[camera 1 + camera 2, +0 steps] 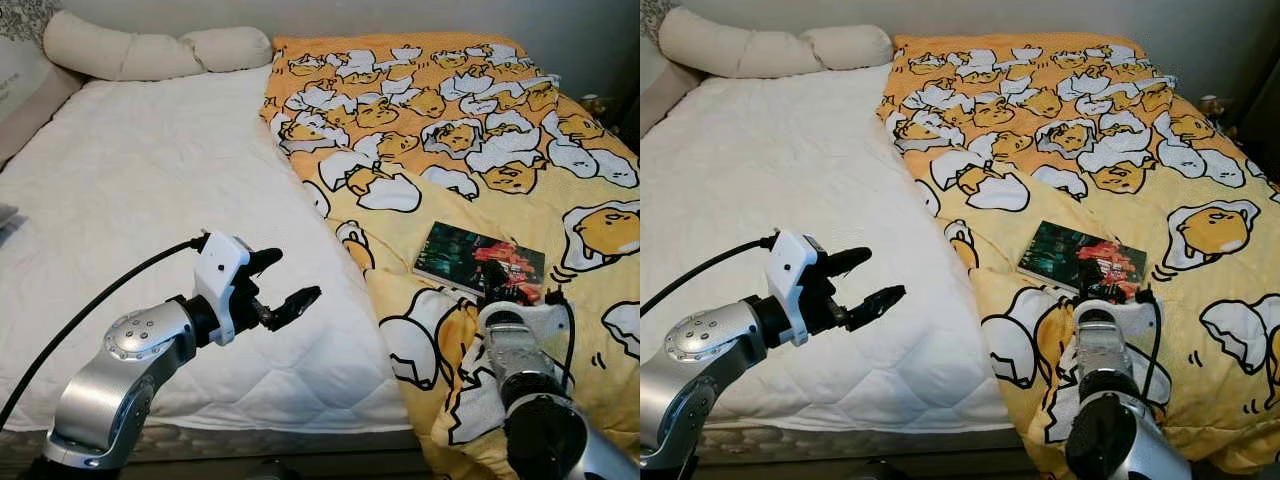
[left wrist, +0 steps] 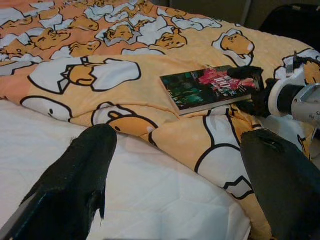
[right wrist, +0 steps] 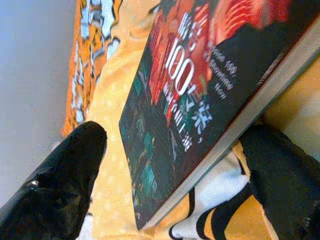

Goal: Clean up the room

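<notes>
A dark book [image 1: 478, 262] with a red and green cover lies flat on the yellow egg-print duvet [image 1: 450, 120], on the right half of the bed. My right gripper [image 1: 512, 292] is at the book's near edge and stands open. One of its fingers [image 3: 55, 190] is over the cover and the other is by the lower edge, so the book [image 3: 190, 100] sits between them. My left gripper [image 1: 290, 277] hovers open over the bare white mattress [image 1: 150, 180], with nothing in it. From the left wrist I see the book [image 2: 210, 87] beyond my left gripper [image 2: 180, 145].
Two cream bolster pillows [image 1: 150, 50] lie at the head of the bed against the wall. A black cable [image 1: 90, 310] trails from my left arm across the mattress. The duvet's folded edge [image 1: 340, 230] runs down the middle of the bed.
</notes>
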Controlling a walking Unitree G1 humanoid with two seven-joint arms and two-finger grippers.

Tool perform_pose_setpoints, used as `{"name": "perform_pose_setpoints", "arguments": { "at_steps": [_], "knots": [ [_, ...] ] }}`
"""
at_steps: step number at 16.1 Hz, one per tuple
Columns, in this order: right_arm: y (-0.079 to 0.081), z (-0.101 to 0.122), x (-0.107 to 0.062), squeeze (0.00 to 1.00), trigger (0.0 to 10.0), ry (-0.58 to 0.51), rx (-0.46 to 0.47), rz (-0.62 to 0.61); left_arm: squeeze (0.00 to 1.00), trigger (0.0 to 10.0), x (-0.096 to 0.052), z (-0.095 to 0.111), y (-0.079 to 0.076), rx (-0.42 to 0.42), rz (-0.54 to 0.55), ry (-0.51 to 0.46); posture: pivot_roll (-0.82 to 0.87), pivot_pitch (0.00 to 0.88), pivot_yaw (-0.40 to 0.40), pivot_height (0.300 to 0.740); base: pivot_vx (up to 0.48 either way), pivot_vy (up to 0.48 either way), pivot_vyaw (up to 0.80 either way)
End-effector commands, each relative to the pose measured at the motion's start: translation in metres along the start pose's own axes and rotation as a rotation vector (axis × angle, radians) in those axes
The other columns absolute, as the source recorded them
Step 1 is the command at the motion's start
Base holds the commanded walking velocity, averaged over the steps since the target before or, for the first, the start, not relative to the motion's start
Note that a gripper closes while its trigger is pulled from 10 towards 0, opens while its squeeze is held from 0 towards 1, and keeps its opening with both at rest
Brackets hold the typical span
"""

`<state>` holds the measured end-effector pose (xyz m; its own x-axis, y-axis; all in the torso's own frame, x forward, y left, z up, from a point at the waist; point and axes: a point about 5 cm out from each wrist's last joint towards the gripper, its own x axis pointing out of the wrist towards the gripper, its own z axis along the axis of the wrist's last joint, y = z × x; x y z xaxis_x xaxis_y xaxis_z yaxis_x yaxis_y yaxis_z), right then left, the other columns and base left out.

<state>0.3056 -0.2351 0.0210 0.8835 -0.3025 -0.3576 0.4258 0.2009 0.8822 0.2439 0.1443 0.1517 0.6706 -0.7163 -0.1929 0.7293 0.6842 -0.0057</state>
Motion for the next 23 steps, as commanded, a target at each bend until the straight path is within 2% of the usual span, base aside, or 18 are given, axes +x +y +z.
{"name": "perform_pose_setpoints", "arguments": {
  "at_steps": [1,3,4,5,6,10,14,17,23],
  "knots": [
    [-0.005,0.000,-0.002,0.00,10.0,-0.031,0.052,-0.017,0.00,10.0,-0.005,0.004,0.002,0.009,0.024,-0.024,0.16,0.000,0.098,0.740,0.000,0.000,0.00],
    [-0.010,0.006,-0.003,0.00,10.0,-0.074,0.086,-0.029,0.00,10.0,-0.006,0.005,0.001,0.011,0.032,-0.031,0.17,0.000,0.102,0.740,0.000,0.000,0.00],
    [-0.012,0.013,-0.003,0.00,4.2,-0.111,0.108,-0.035,0.00,10.0,-0.007,0.006,0.002,0.015,0.040,-0.039,0.18,0.000,0.103,0.740,0.000,0.000,0.00],
    [-0.013,0.016,-0.003,0.00,4.2,-0.125,0.118,-0.035,0.00,10.0,-0.008,0.007,0.002,0.017,0.043,-0.042,0.18,0.000,0.104,0.740,0.000,0.000,0.00],
    [-0.012,0.024,-0.002,0.00,0.0,-0.154,0.134,-0.029,0.00,10.0,-0.012,0.009,0.002,0.021,0.050,-0.046,0.21,0.000,0.112,0.740,0.000,0.000,0.00],
    [-0.008,0.034,0.000,0.00,0.0,-0.178,0.129,0.006,0.00,10.0,-0.028,0.012,-0.002,0.027,0.055,-0.032,0.27,0.000,0.127,0.740,0.000,0.000,0.00],
    [-0.003,0.041,0.002,0.00,0.0,-0.196,0.142,0.040,0.00,10.0,-0.033,0.010,-0.004,0.028,0.063,-0.019,0.28,0.000,0.118,0.740,0.000,0.000,0.00],
    [0.002,0.040,0.004,0.00,0.0,-0.195,0.153,0.069,0.00,10.0,-0.032,0.011,-0.005,0.024,0.071,-0.024,0.27,0.000,0.113,0.740,0.000,0.000,0.00],
    [0.003,0.041,0.004,0.00,0.0,-0.204,0.170,0.076,0.00,10.0,-0.029,0.010,-0.005,0.022,0.064,-0.024,0.26,0.000,0.113,0.740,0.000,0.000,0.00]
  ]
}}
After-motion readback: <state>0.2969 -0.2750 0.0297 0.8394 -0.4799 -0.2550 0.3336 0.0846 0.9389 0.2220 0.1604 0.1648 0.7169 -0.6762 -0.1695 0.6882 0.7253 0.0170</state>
